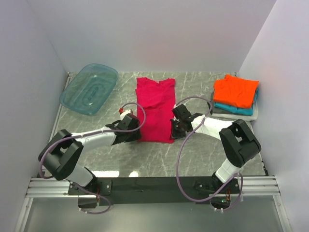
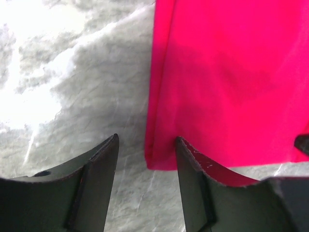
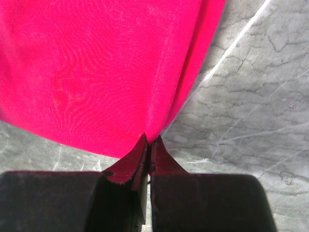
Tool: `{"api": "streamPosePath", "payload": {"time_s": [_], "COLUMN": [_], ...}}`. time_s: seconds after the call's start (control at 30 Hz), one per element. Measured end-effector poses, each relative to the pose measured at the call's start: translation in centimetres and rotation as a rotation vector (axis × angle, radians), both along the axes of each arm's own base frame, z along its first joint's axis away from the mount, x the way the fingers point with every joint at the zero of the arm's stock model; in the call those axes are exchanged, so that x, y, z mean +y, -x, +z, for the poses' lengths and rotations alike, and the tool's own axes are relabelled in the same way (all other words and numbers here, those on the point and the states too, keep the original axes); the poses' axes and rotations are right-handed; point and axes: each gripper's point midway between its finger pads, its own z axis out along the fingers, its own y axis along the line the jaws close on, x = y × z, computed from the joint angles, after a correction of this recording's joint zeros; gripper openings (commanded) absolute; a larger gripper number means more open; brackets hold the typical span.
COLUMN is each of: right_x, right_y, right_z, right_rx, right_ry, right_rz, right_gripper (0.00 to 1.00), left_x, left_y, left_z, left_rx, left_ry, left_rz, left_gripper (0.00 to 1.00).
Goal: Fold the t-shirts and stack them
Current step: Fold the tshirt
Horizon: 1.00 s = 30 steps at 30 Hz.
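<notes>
The crimson-magenta t-shirt [image 1: 155, 108] lies flat in the table's middle, folded into a long narrow strip, collar at the far end. My left gripper [image 1: 136, 133] is open at its near left corner; in the left wrist view the corner [image 2: 161, 162] sits between the spread fingers [image 2: 147, 145]. My right gripper [image 1: 174, 129] is shut on the shirt's near right corner; in the right wrist view the pinched cloth [image 3: 145, 72] rises from the closed fingertips [image 3: 150, 141]. The orange t-shirt [image 1: 235, 91] lies folded on the teal t-shirt [image 1: 236, 109] and the grey-white t-shirt [image 1: 255, 112] at the right.
A translucent teal plastic tub [image 1: 90, 88] stands at the back left. White walls close in the marbled grey table [image 1: 193, 154] on three sides. The arms' cables [image 1: 181, 159] loop over the near table.
</notes>
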Motion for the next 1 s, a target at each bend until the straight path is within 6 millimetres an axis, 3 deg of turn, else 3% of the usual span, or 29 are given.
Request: {"api": "streamPosePath", "payload": {"time_s": [0.23,0.47,0.53,0.57,0.7,1.0], "right_x": [0.0,0.3,0.4,0.4,0.5,0.5], "right_y": [0.0,0.0,0.1,0.1,0.1,0.7], "right_z": [0.0,-0.1,-0.1,-0.1,-0.1,0.1], "right_rx": [-0.001,-0.002,-0.003,-0.003,-0.004,-0.014], "right_ry": [-0.002,-0.018,-0.023,-0.025,-0.032,-0.023], "right_rz": [0.001,0.007,0.009,0.010,0.012,0.020], "right_gripper": [0.00,0.00,0.00,0.00,0.00,0.00], "left_x": [-0.1,-0.4,-0.8,-1.1,-1.9,-2.0], "left_y": [0.1,0.7,0.8,0.8,0.7,1.2], "left_z": [-0.3,-0.7,-0.8,-0.8,-0.9,-0.8], "left_rx": [0.034,0.050,0.048,0.045,0.044,0.041], "left_ry": [-0.091,-0.184,-0.200,-0.205,-0.188,-0.179], "left_rz": [-0.027,-0.062,-0.076,-0.086,-0.094,-0.107], "left_gripper": [0.54,0.43,0.31,0.31,0.02,0.00]}}
